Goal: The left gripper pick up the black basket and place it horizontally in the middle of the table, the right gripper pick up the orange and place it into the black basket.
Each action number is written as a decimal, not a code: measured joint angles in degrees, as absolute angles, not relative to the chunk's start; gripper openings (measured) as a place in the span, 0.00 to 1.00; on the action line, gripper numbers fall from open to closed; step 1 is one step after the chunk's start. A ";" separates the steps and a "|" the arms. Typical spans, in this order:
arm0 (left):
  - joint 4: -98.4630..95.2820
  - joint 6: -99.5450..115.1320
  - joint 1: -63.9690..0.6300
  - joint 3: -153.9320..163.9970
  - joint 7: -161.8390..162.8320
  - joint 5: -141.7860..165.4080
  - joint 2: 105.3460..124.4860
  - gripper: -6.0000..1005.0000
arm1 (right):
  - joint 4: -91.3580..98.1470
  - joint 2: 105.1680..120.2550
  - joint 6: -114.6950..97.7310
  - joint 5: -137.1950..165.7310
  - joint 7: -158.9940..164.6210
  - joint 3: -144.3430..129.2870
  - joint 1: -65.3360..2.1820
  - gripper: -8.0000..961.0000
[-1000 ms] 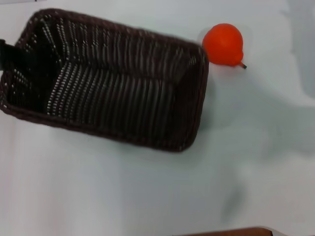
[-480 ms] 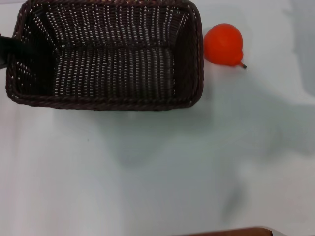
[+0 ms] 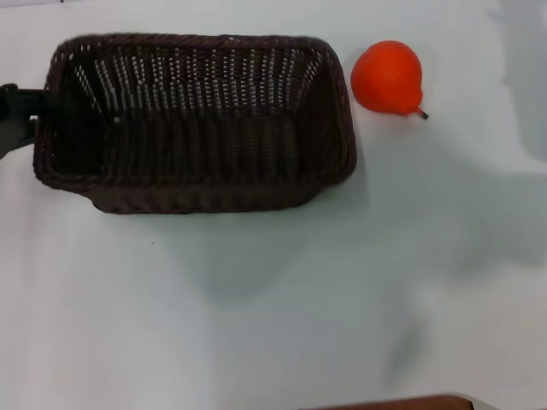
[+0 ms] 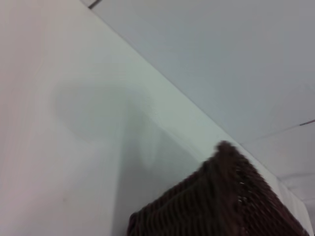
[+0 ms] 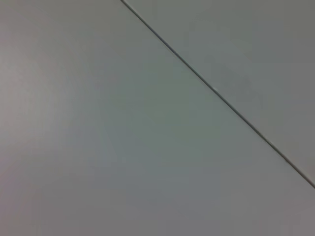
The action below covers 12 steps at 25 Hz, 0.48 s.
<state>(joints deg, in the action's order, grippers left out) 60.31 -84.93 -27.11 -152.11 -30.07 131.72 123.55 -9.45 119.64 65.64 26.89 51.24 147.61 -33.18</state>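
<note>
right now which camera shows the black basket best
The head view: the whole black basket shows from above, open side up, with the left gripper at its left end and the orange just off its right end. The left wrist view catches only one woven corner. The right wrist view shows none of it.

Slim matte black left gripper [image 3: 19,115] piece

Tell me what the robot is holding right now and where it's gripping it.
The left gripper holds the black basket by the rim of its left short end. The orange lies free beside it; the right gripper isn't visible.
</note>
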 joint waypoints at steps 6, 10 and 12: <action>60.01 -84.76 -26.52 -152.36 -29.79 131.62 123.35 0.28 | -9.73 119.62 65.56 27.15 51.24 147.45 -33.30 0.97; 59.94 -84.46 -26.41 -152.62 -30.06 131.56 122.23 0.41 | -9.79 119.58 65.61 27.29 51.24 146.42 -33.31 0.97; 59.94 -84.47 -26.39 -153.08 -30.26 131.37 121.44 0.49 | -10.08 119.45 65.62 27.32 51.24 144.98 -33.29 0.96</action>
<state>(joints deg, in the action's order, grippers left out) 59.94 -84.47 -26.39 -153.08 -30.26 131.37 121.44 -10.08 119.45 65.62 27.32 51.24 144.98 -33.29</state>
